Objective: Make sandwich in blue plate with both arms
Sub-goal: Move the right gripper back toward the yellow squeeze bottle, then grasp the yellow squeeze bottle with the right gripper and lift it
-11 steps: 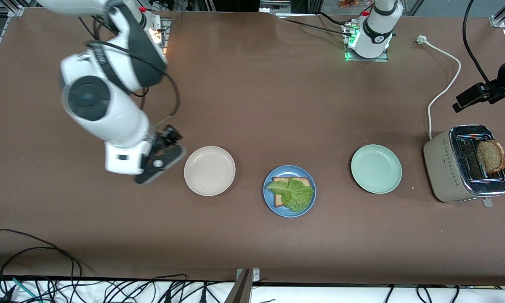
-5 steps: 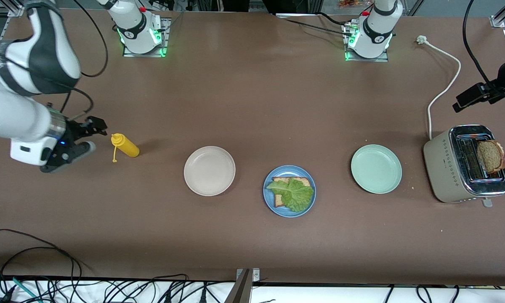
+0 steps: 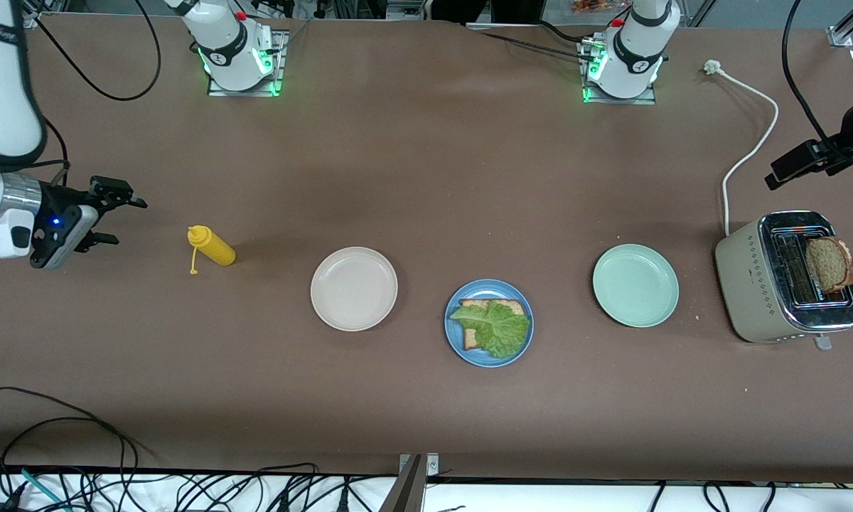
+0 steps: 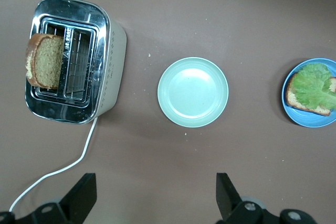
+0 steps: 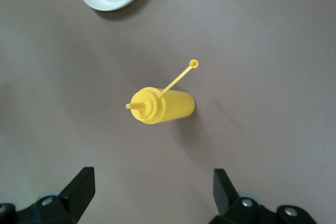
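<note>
Right gripper moved wide open and empty over bare bench near the yellow bottle. Left gripper, open and empty, sat high above toaster and green plate. Blue plate held one slice under lettuce; the second slice, in the toaster, was unplaced.

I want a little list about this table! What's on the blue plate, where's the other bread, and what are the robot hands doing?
blue plate: one bread slice, lettuce leaf on top
second slice: sticking out of the toaster
beige plate: bare
green plate: bare
yellow bottle: beside the beige plate, cap off
right gripper: open, holds nothing, near the bottle
left gripper: open, holds nothing, above the toaster and green plate
</note>
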Tool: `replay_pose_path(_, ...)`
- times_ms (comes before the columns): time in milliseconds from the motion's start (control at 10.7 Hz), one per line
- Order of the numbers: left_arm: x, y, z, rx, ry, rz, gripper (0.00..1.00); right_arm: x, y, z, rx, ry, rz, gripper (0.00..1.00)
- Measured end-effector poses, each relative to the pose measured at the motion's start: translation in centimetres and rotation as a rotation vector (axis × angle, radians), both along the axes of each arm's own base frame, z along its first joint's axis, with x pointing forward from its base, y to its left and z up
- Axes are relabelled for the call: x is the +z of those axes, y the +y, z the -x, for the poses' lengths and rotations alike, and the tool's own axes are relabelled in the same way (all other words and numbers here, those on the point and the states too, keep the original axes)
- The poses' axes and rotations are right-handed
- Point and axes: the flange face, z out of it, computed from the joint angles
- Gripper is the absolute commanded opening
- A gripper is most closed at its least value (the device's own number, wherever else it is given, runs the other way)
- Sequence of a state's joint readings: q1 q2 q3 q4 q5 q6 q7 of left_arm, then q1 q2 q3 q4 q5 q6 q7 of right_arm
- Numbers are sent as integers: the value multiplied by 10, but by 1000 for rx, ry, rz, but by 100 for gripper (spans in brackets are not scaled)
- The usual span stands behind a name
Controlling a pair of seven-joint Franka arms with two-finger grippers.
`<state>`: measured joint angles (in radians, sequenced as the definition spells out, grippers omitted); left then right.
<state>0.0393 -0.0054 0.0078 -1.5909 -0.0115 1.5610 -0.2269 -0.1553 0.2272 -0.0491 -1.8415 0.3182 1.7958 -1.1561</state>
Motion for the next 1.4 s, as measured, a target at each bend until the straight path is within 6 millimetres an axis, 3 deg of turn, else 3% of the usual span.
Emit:
replay_pose_path(281, 0, 0, 0, 0, 0, 0, 100, -57, -40, 11, 175, -117, -257, 100)
replay_pose_path(561, 0, 0, 0, 0, 0, 0, 100, -119, -56, 18, 259, -202, -447, 100)
replay_pose_path(1029, 0, 1, 0, 1, 0, 0, 100, -197, -40, 24, 392, -362, -673, 100)
replay_pose_path(1403, 0, 1, 0, 2, 1, 0, 100, -226, -31, 28, 436, -457, -763, 100)
